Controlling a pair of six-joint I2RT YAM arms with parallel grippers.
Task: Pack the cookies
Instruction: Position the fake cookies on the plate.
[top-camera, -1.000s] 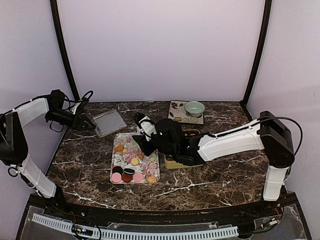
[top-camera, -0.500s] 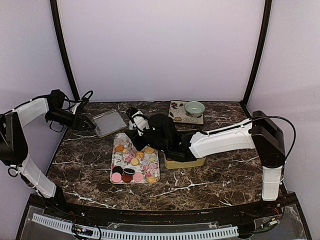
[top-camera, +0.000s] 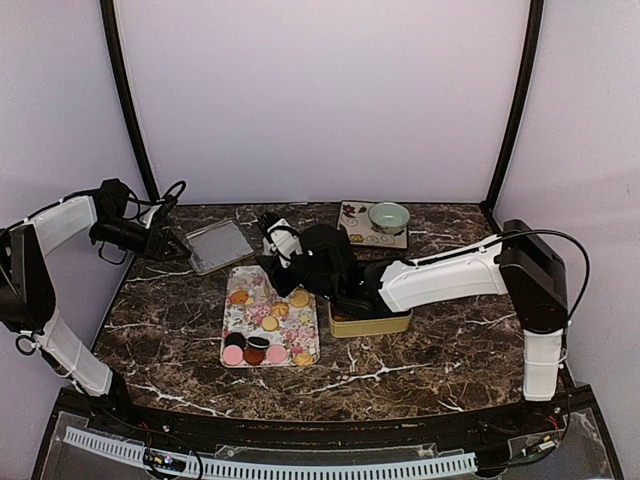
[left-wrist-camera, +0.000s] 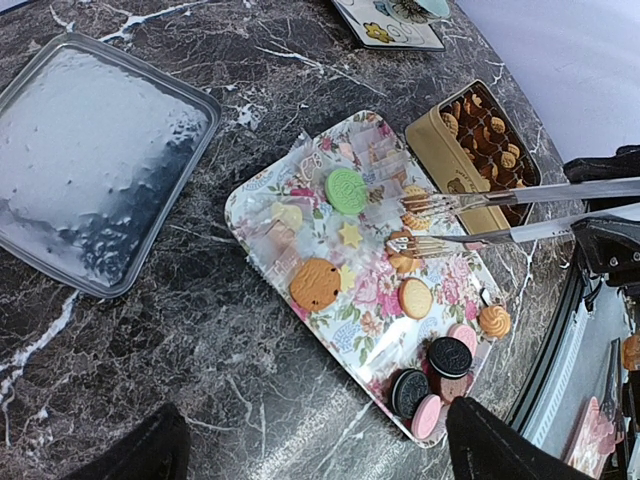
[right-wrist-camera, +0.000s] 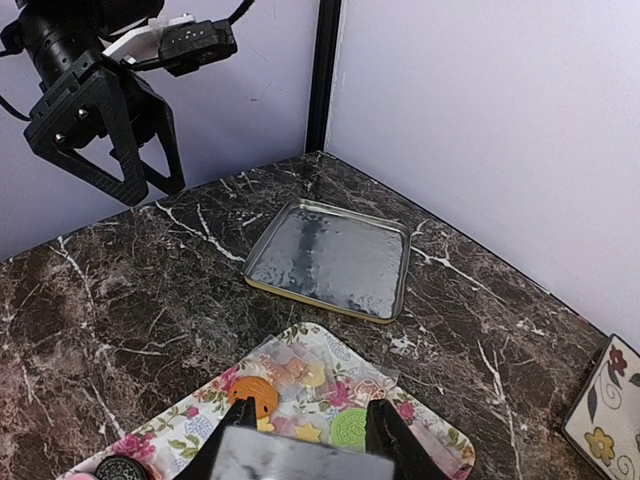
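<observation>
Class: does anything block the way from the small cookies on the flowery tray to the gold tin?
Nothing visible does: the gold rectangular tin stands open right beside the flowery rectangular tray holding the small cookies.

Cookies (top-camera: 270, 323) on flowery tray (top-camera: 245, 316)

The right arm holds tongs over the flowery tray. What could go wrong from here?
1. The tongs, held in the right fingers, have their tips among crowded cookies; closing may push neighbours aside or crack one.
2. The gold tin already looks nearly full, so a released cookie might land on its rim.
3. A swirl cookie lies near the edge of the flowery tray and could be knocked off.
</observation>
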